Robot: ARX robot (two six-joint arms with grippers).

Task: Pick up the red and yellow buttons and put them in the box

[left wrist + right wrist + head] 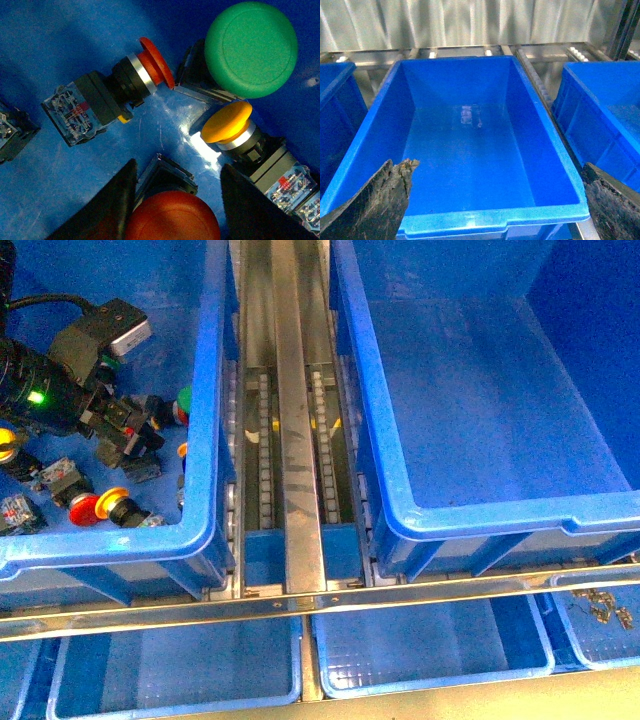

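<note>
My left gripper is down inside the left blue crate, shut on a red button whose round cap fills the space between the dark fingers. My left gripper has loose buttons around it: another red button on its side, a yellow button and a green-capped one. In the front view a red button lies near the crate's front wall. The box, a deep blue crate, stands to the right with nothing in it. My right gripper hangs open above the box.
A roller track with a metal rail runs between the two crates. A metal bar crosses in front, with shallow blue trays below it; one holds small metal parts. Another blue crate stands beside the box.
</note>
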